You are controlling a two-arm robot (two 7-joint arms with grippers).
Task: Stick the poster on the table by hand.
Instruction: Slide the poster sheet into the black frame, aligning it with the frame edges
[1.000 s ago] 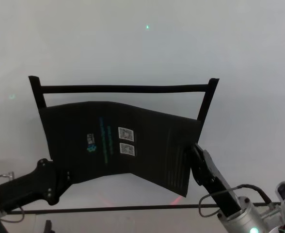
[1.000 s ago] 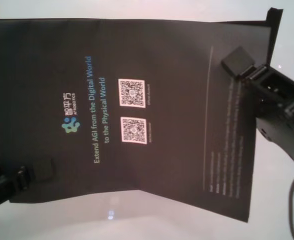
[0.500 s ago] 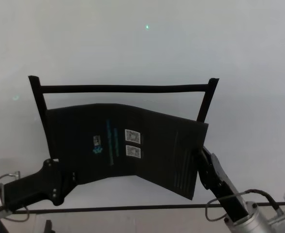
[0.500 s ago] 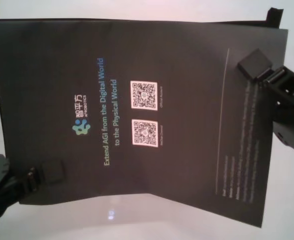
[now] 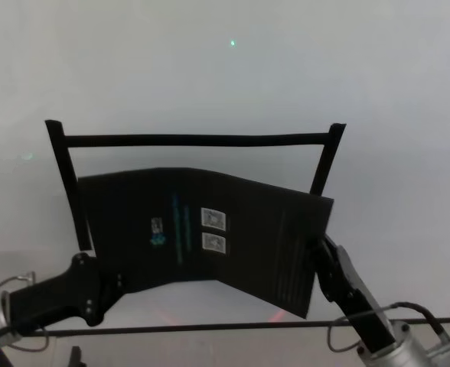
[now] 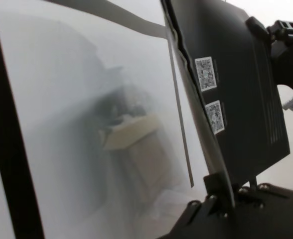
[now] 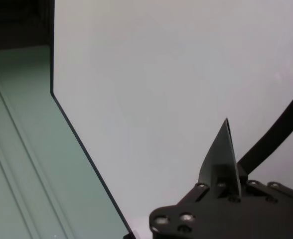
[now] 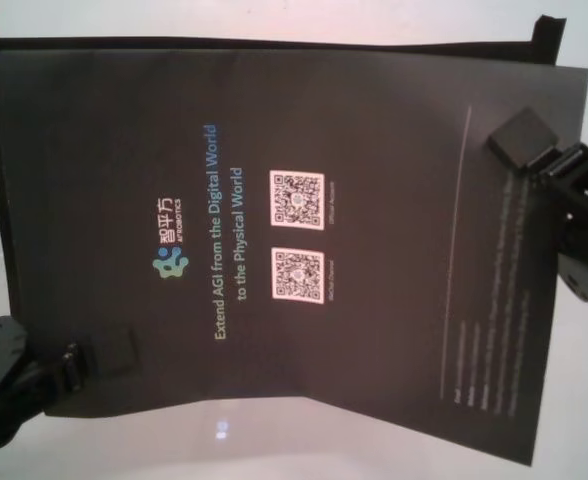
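Counting from the head view: one poster (image 5: pixel 210 229), two QR codes, one tape frame (image 5: pixel 194 140) on the table (image 5: pixel 225 69). Poster is held above the table, its right edge past the frame's right strip, bent along a crease, its far edge short of the top strip. Left gripper (image 5: pixel 112 281) reaches in low and pinches the near-left corner; right gripper (image 5: pixel 317 256) angles up and is clamped on the right edge. Bare table beyond the frame.

Chest view: fingers (image 8: pixel 522 138) of the right gripper closed over the poster's right margin; left gripper (image 8: pixel 104 352) closed on the lower-left corner.

Left wrist view: poster edge gripped, sheet apparently raised off the table.

Right wrist view: fingertip (image 7: pixel 221 159) over white table, poster corner seen nearly edge-on.
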